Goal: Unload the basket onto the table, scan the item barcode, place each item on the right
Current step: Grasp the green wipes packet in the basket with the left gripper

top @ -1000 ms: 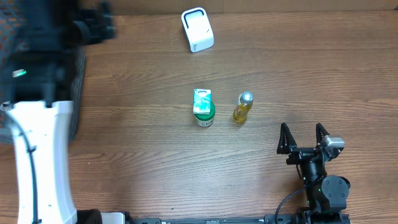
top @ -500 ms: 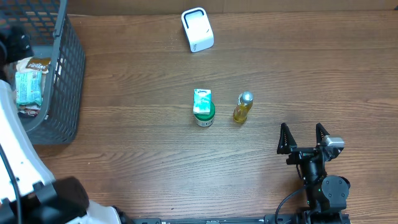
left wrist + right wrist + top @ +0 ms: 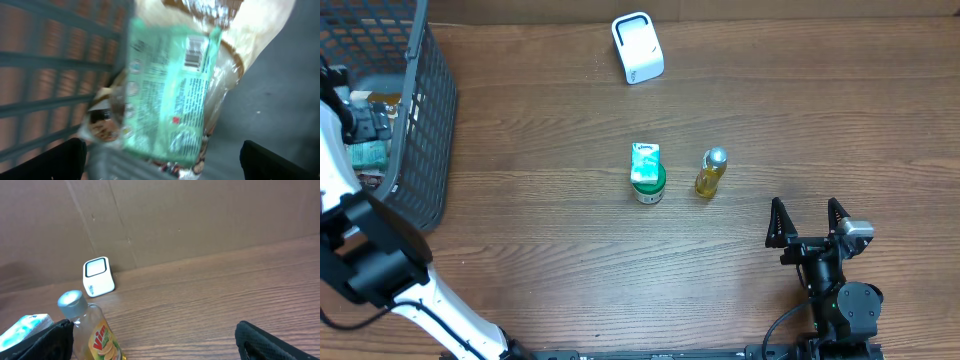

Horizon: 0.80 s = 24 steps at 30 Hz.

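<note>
A mint-green packet with a barcode on its upper right lies in the grey basket on other snack bags. My left gripper hovers open just over it, its dark fingers at the frame's lower corners, nothing between them. From overhead the white left arm reaches into the basket. The white scanner stands at the table's back. My right gripper rests open near the front right, holding nothing.
A green can with a teal packet on top stands mid-table. Beside it stands a yellow Vim bottle, seen close in the right wrist view. A cardboard wall backs the table.
The left arm has swung over the basket and dropped its gripper inside, above the mint-green packet. The right arm and the items on the table have not moved.
</note>
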Tool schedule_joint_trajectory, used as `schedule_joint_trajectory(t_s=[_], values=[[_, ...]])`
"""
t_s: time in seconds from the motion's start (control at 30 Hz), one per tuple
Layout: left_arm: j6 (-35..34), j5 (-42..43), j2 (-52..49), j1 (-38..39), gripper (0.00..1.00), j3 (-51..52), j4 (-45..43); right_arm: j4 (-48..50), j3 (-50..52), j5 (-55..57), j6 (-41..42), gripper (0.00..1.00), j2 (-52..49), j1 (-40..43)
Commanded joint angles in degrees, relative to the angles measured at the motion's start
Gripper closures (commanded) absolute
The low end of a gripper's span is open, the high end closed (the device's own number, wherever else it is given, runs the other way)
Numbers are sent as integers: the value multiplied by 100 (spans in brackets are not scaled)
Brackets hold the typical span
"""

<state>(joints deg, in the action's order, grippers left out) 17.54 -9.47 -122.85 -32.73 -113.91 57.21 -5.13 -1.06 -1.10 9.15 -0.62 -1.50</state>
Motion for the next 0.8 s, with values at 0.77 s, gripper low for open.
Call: schedule_joint_trajectory(t_s=[0.77], values=[[361,7,-1051,-35,0,22,-74,31,61,-4,-24,0,46,24]])
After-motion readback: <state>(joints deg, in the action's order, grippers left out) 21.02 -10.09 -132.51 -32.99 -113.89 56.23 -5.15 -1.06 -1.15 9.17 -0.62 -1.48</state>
